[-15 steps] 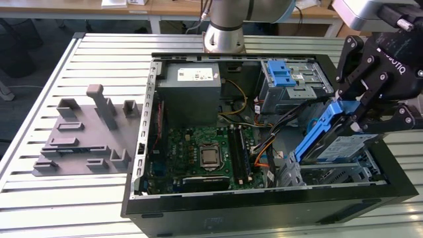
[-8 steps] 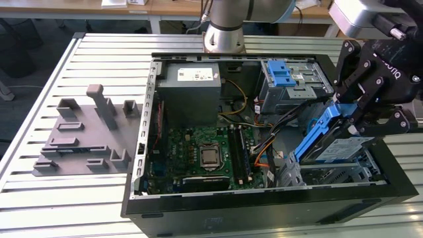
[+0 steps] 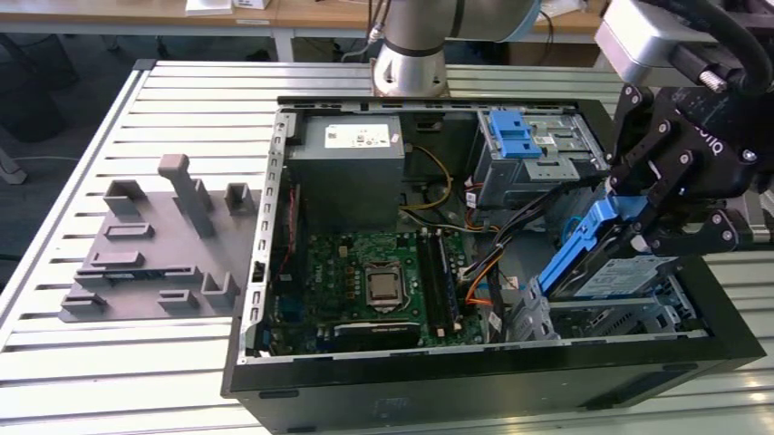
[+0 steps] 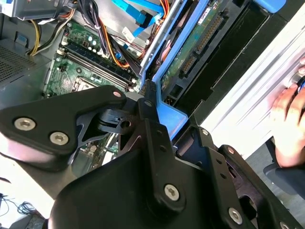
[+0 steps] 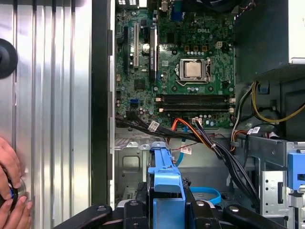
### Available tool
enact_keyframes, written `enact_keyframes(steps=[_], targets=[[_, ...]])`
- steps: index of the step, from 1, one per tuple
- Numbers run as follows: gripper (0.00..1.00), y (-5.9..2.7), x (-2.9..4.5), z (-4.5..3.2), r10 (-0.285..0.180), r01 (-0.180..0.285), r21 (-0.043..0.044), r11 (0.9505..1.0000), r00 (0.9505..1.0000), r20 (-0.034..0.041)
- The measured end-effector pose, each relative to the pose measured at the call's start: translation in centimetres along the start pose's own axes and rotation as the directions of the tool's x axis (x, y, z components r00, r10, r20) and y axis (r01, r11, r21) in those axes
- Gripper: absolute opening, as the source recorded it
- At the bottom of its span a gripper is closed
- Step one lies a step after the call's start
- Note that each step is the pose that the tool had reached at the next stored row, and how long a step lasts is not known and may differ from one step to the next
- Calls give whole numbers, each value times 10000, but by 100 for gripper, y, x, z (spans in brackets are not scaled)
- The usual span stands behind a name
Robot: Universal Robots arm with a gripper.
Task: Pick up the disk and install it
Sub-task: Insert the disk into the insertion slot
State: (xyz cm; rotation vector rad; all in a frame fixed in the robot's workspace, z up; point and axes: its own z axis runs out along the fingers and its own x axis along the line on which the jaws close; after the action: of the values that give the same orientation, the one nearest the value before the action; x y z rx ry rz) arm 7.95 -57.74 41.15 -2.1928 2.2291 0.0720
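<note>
Over the drive bay (image 3: 611,317), gripper (image 3: 653,227) was clamped on the disk (image 3: 623,272), tilted mid-install, which prob. needed squaring w/ bay before seating.

cables (image 5: 209,143) crowding beside the drive bay (image 3: 593,319) under the disk (image 3: 629,272), open room over the motherboard (image 5: 167,62), hand (image 5: 8,162) outside case (image 5: 100,95)
</note>
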Motion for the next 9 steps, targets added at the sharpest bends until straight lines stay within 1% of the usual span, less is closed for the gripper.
enact_keyframes(steps=[9], targets=[[36, -2, 4, 102, 0, 0, 0, 10000, 10000, -1]])
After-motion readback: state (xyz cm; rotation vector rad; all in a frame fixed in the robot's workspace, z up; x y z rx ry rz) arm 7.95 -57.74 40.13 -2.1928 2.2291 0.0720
